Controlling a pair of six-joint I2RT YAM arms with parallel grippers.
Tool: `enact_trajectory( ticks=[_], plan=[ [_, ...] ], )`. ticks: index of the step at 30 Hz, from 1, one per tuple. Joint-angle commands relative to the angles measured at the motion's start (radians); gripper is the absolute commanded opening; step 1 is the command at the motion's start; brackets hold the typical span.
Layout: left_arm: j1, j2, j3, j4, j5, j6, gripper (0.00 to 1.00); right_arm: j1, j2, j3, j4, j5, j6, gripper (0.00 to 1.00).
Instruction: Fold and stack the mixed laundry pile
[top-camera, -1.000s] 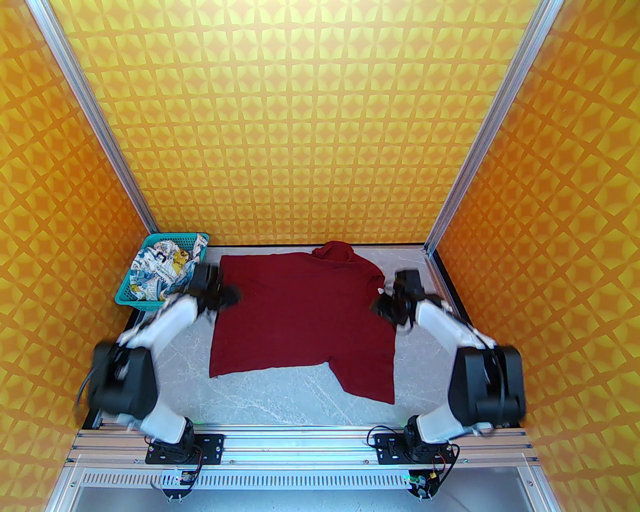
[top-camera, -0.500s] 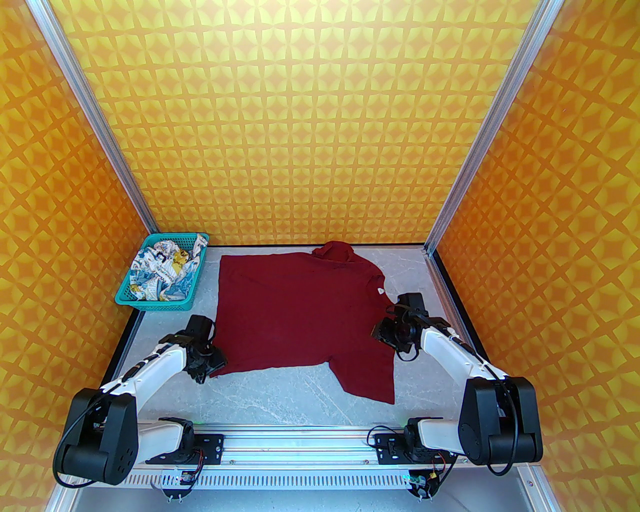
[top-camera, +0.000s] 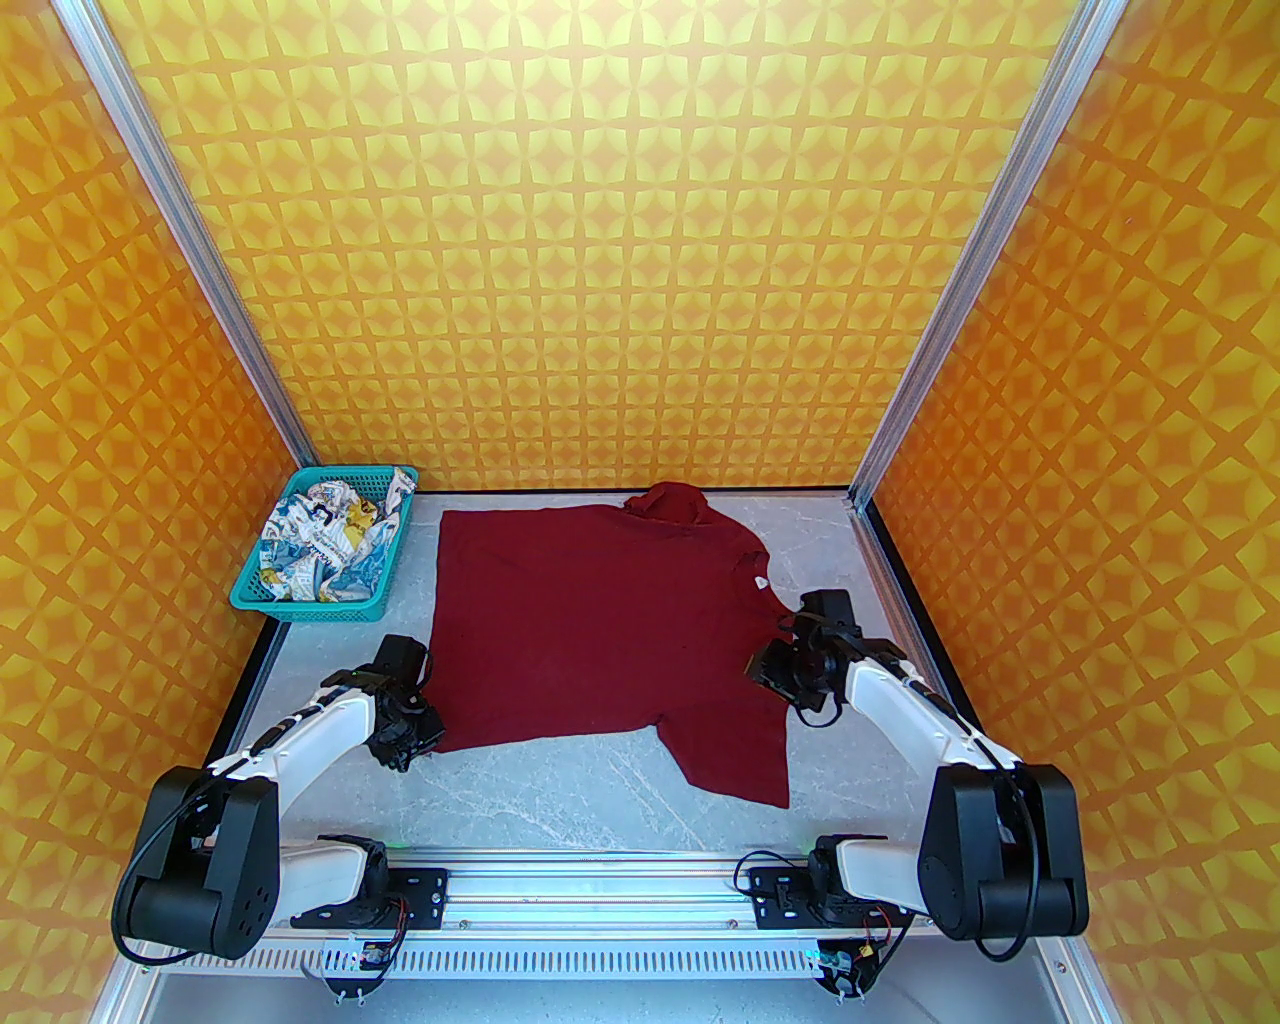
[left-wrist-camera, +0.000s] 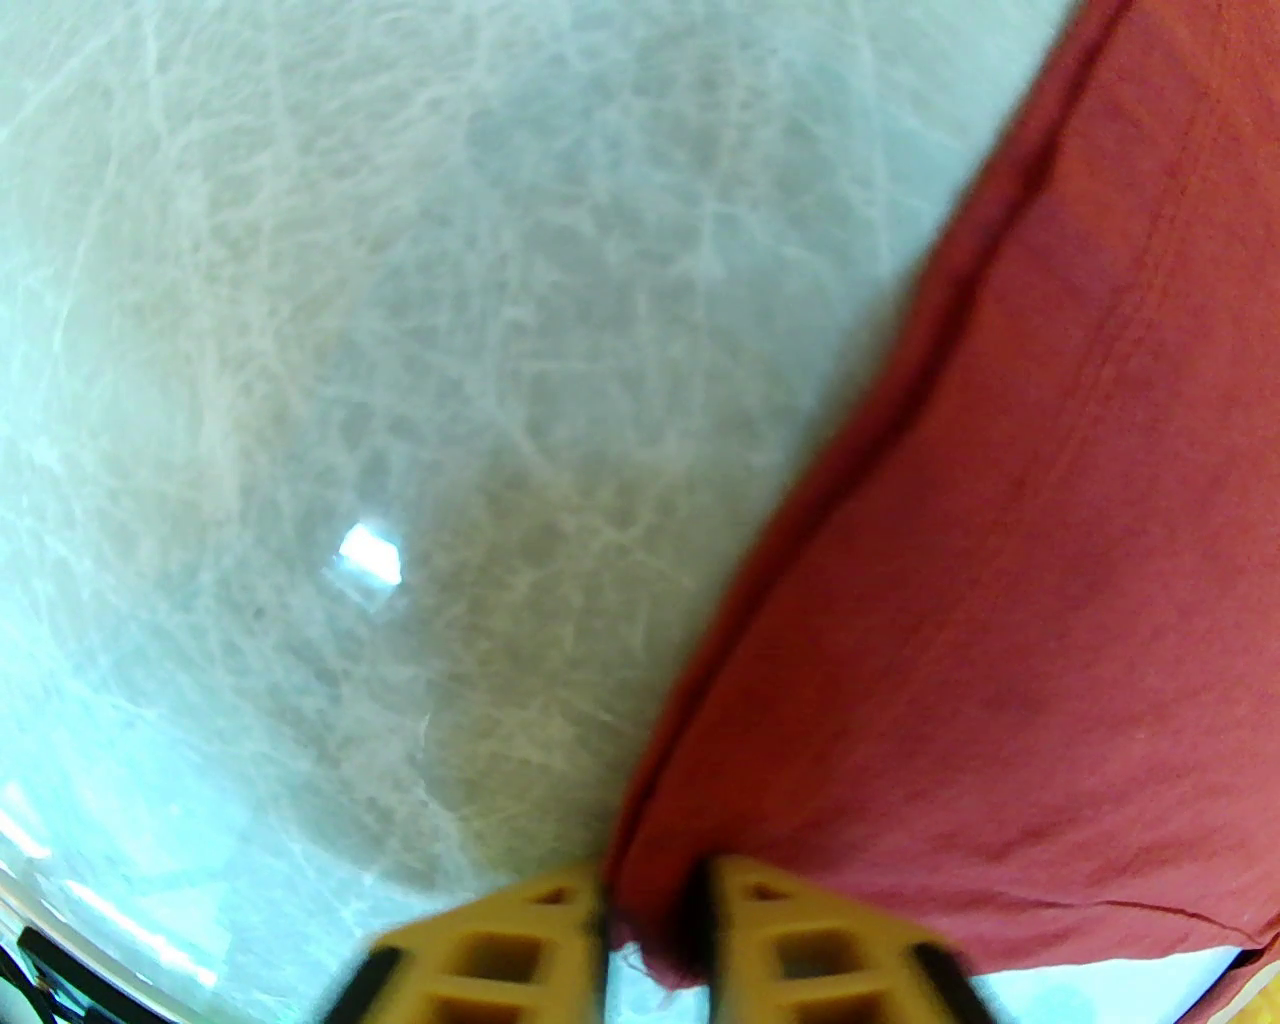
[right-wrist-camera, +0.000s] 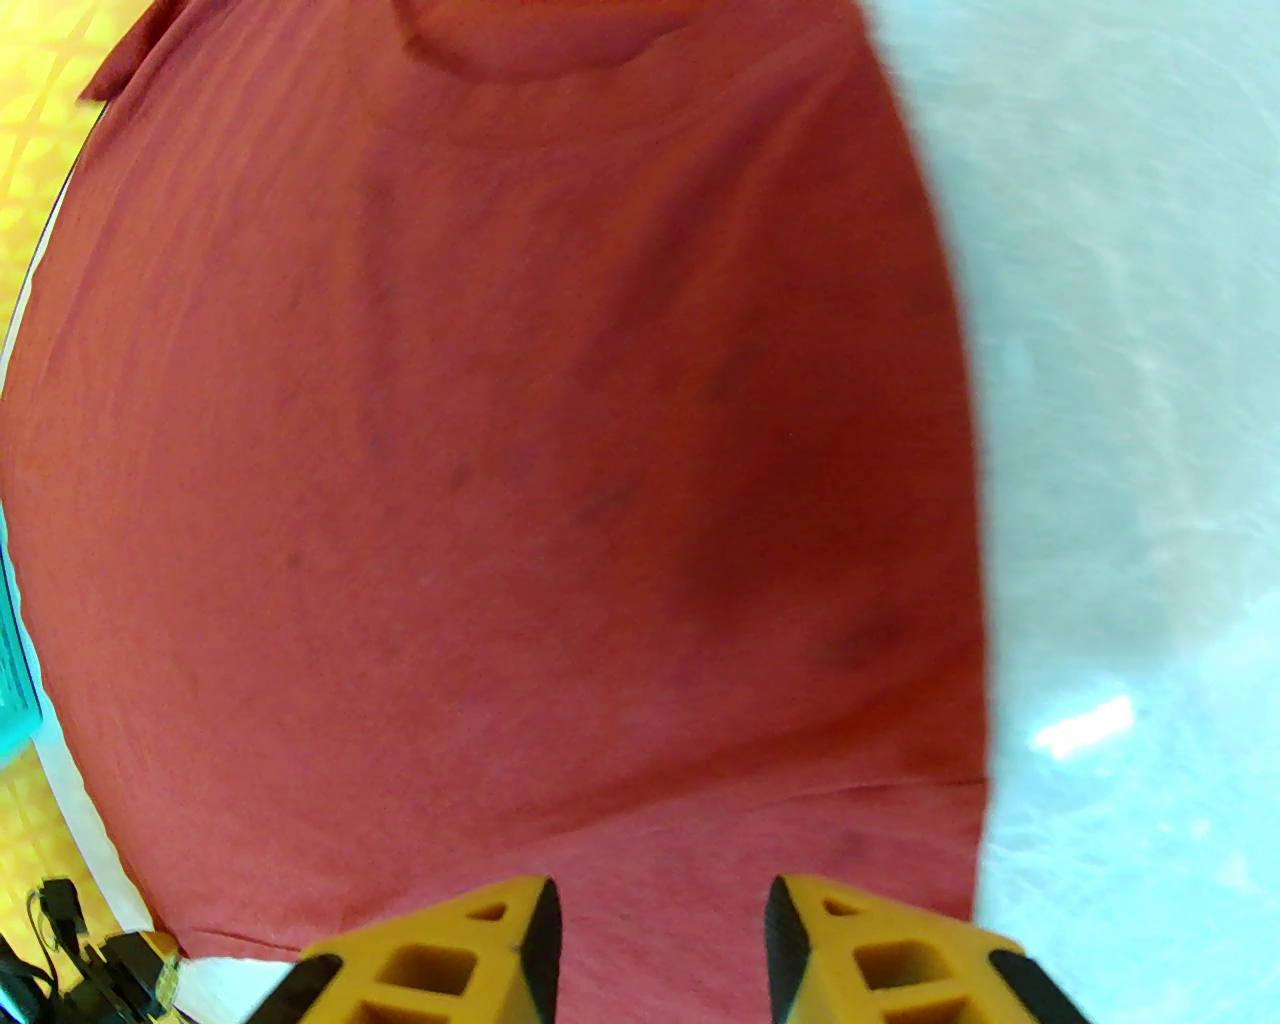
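The dark red T-shirt (top-camera: 600, 620) lies spread flat on the grey table, collar toward the far right. My left gripper (top-camera: 415, 735) sits at its near left corner. In the left wrist view the yellow fingers (left-wrist-camera: 780, 950) pinch the hem corner of the shirt (left-wrist-camera: 1000, 600), so this gripper (left-wrist-camera: 655, 920) is shut on it. My right gripper (top-camera: 770, 675) is over the shirt's right edge. In the right wrist view it (right-wrist-camera: 660, 940) stands open just above the red cloth (right-wrist-camera: 500, 450). The white printed garment (top-camera: 325, 545) lies crumpled in the basket.
The teal perforated basket (top-camera: 300, 605) stands at the far left corner of the table. Orange patterned walls and aluminium posts close in three sides. Bare grey tabletop (top-camera: 560, 790) runs between the shirt's near hem and the arm bases.
My left arm swung from beside the basket down to the shirt's near left corner and its jaws closed on the cloth. My right arm slid nearer along the right edge.
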Motion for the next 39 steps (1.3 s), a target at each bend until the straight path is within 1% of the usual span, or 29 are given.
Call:
enact_trajectory(
  ticks=[1,3,4,10,12,17,19,21,25,28,29,37,39],
  plan=[
    [-0.007,-0.042,-0.004,0.056,0.025,0.008,0.06,-0.077,-0.039,-0.052,-0.096,-0.03,0.044,0.38],
    [-0.008,-0.065,0.014,0.045,0.027,0.02,0.01,-0.12,-0.057,-0.087,-0.117,-0.028,0.053,0.39],
    [-0.008,-0.074,0.022,0.042,0.026,0.025,0.0,-0.133,-0.067,-0.103,-0.12,-0.026,0.059,0.39],
    [-0.008,-0.091,0.039,0.043,0.026,0.036,0.0,-0.134,-0.065,-0.172,-0.084,-0.063,0.086,0.4],
    [-0.008,-0.099,0.037,0.036,0.029,0.038,0.0,-0.125,-0.063,-0.192,-0.086,-0.067,0.089,0.4],
    [-0.008,-0.121,0.038,0.035,0.028,0.041,0.0,-0.052,-0.055,-0.215,-0.078,-0.051,0.117,0.4],
    [-0.007,-0.115,0.041,0.037,0.027,0.046,0.0,-0.039,-0.05,-0.225,-0.07,-0.049,0.126,0.37],
    [-0.009,-0.113,0.039,0.038,0.029,0.046,0.0,-0.035,-0.057,-0.229,-0.069,-0.047,0.127,0.31],
    [-0.008,-0.133,0.031,0.036,0.029,0.043,0.0,-0.036,-0.087,-0.203,-0.099,-0.047,0.116,0.11],
    [-0.008,-0.141,0.035,0.032,0.029,0.044,0.0,-0.035,-0.11,-0.178,-0.131,-0.052,0.105,0.01],
    [-0.007,-0.143,0.037,0.029,0.029,0.046,0.0,-0.034,-0.122,-0.17,-0.147,-0.053,0.102,0.0],
    [-0.008,-0.175,0.052,0.006,0.031,0.059,0.0,-0.035,-0.262,-0.131,-0.326,-0.02,0.061,0.0],
    [-0.008,-0.175,0.059,-0.002,0.03,0.063,0.0,-0.035,-0.292,-0.133,-0.35,-0.033,0.069,0.0]
  ],
)
